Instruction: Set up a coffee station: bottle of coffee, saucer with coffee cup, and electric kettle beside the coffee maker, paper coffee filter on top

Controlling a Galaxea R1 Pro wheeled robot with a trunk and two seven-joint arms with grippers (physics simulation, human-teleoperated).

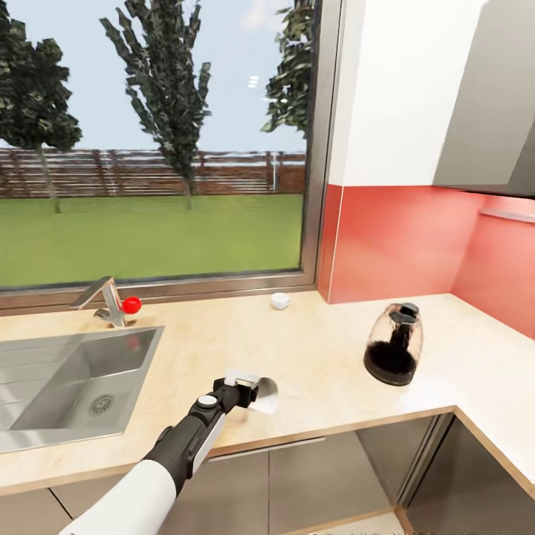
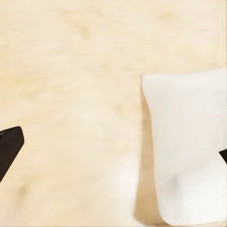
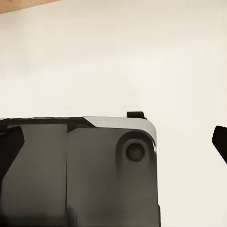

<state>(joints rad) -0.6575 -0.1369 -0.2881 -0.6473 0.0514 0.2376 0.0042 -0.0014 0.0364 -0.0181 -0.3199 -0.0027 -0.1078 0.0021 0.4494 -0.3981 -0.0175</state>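
The white paper coffee filter [image 1: 269, 394] lies on the kitchen countertop [image 1: 319, 349] near its front edge. My left gripper [image 1: 248, 388] hovers just over it, open. In the left wrist view the paper coffee filter [image 2: 187, 151] rests on the countertop [image 2: 71, 85] close to one fingertip [image 2: 10, 146] pair's far side, and the left gripper [image 2: 116, 153] holds nothing. The tiny white coffee cup [image 1: 280, 300] stands by the window sill. The glass electric kettle [image 1: 394, 345] stands at the right. My right gripper [image 3: 116, 142] is open and empty. The coffee maker, bottle of coffee, saucer and kitchen shelf are out of view.
A steel sink [image 1: 44, 416] with a faucet [image 1: 104, 297] and a red knob [image 1: 131, 304] occupies the counter's left. A red backsplash [image 1: 401, 238] and a grey hood [image 1: 490, 104] rise at the right. The right wrist view looks at a dark machine body [image 3: 71, 175] over pale floor.
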